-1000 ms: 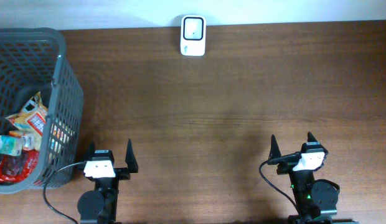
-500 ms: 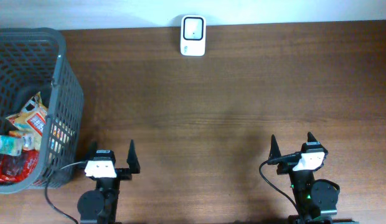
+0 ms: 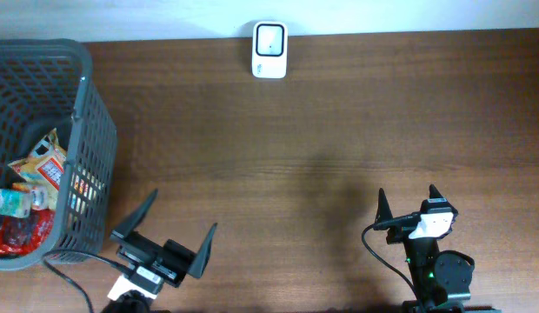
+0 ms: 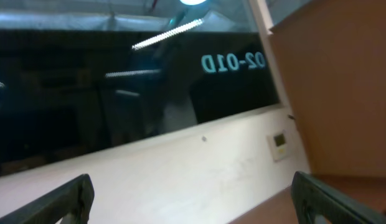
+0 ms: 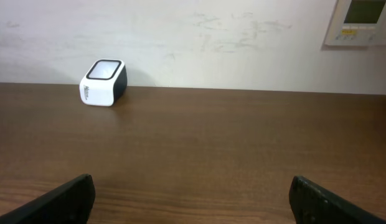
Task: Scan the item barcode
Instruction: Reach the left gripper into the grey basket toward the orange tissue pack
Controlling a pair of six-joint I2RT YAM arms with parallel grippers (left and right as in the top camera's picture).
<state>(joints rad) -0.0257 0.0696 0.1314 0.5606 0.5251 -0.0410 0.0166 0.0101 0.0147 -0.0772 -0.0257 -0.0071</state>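
Several packaged items (image 3: 39, 169) lie inside a dark grey mesh basket (image 3: 94, 130) at the table's left edge. A white barcode scanner (image 3: 269, 38) stands at the far edge of the table; the right wrist view shows the scanner (image 5: 103, 81) far off to the left. My left gripper (image 3: 172, 233) is open and empty, lifted and tilted near the basket's front corner. In its own view the left gripper (image 4: 193, 205) faces a wall and a dark window. My right gripper (image 3: 409, 202) is open and empty at the front right, and the right gripper (image 5: 193, 199) is held level well above bare wood.
The brown wooden table (image 3: 339, 130) runs back to a pale wall (image 5: 211, 37). A wall panel (image 5: 361, 22) is mounted at the upper right in the right wrist view. A cable (image 3: 74, 265) trails from the left arm beside the basket.
The left arm has risen and swung, so its fingers look larger and slanted in the overhead view. The right arm has not moved.
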